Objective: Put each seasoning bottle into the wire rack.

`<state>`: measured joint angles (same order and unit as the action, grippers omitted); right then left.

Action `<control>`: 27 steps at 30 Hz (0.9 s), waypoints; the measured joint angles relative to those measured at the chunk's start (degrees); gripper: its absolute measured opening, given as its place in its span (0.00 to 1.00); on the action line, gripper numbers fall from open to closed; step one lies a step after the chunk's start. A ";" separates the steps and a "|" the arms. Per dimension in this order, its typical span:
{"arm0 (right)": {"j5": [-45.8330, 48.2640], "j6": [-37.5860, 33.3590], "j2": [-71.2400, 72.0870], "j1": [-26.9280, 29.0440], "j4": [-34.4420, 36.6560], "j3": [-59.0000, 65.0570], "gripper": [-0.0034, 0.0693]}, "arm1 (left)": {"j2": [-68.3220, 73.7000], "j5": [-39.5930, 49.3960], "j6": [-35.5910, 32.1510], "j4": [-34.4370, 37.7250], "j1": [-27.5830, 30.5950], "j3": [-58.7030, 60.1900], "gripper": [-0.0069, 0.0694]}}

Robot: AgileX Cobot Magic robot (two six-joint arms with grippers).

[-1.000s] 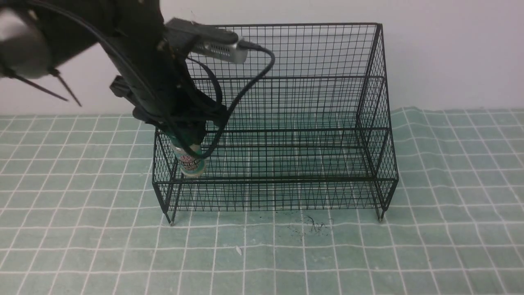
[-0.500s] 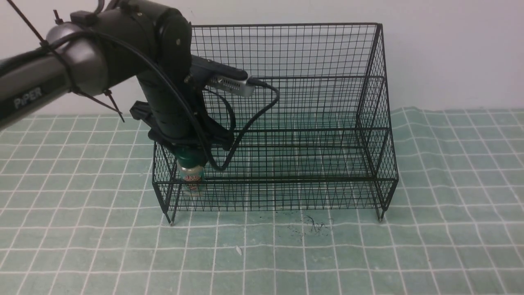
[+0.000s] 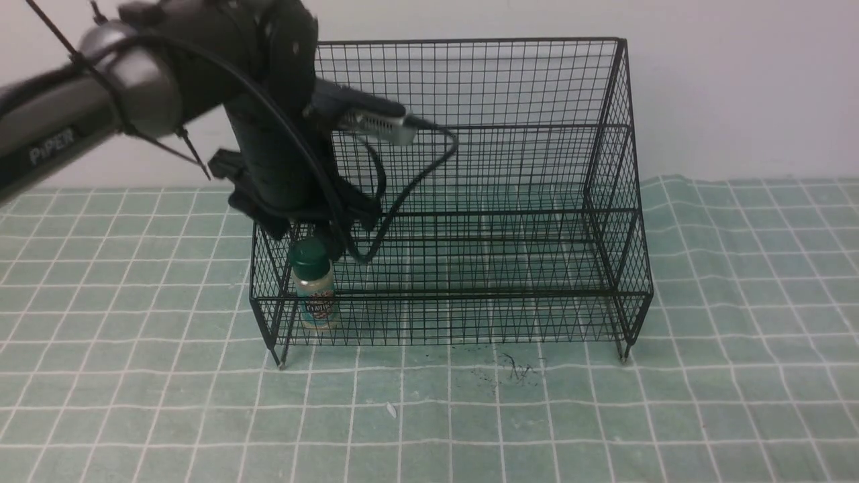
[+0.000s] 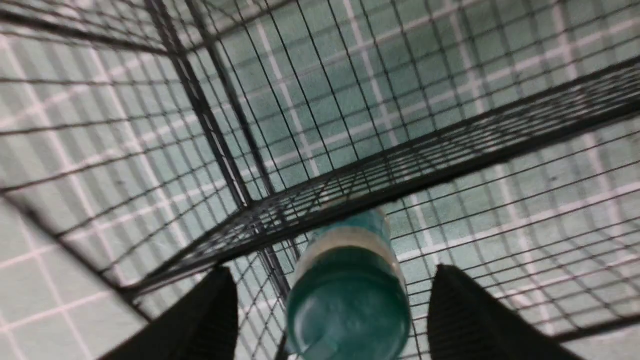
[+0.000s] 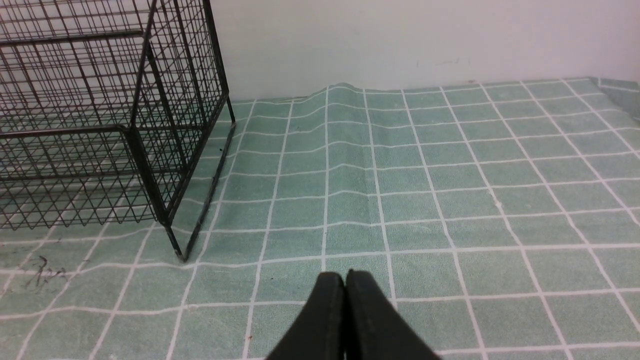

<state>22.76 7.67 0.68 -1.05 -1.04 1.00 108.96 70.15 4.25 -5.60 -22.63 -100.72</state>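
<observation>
On the counter (image 3: 537,416), the big wire rack (image 3: 443,295) is stood. Above its left end, the left pincer (image 4: 332,305) is spread wide, with a gap on both sides of the cap. The small bottle (image 3: 317,295) has been let go inside the rack's low front tier, at the left end. Next, the pincer should be lifted straight up, so the cap is not bumped.

Probably lab or test bench: robot arm (image 3: 282,127), grid-patterned tablecloth (image 3: 456,409), plain wall (image 3: 738,87).
</observation>
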 joint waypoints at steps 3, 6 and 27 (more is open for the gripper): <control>0.00 0.00 0.00 0.00 0.00 0.00 0.03 | -4.27 0.12 0.00 -1.37 0.00 -3.59 0.49; 0.00 0.00 0.00 0.00 0.00 0.00 0.03 | -11.48 0.33 0.47 -2.70 -0.04 -4.15 0.24; -0.05 0.00 0.00 0.00 0.00 0.00 0.03 | -58.05 -10.17 2.57 -3.01 -0.04 22.40 0.08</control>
<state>22.71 7.67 0.68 -1.05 -1.04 1.00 50.91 59.98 6.82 -8.62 -22.68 -78.32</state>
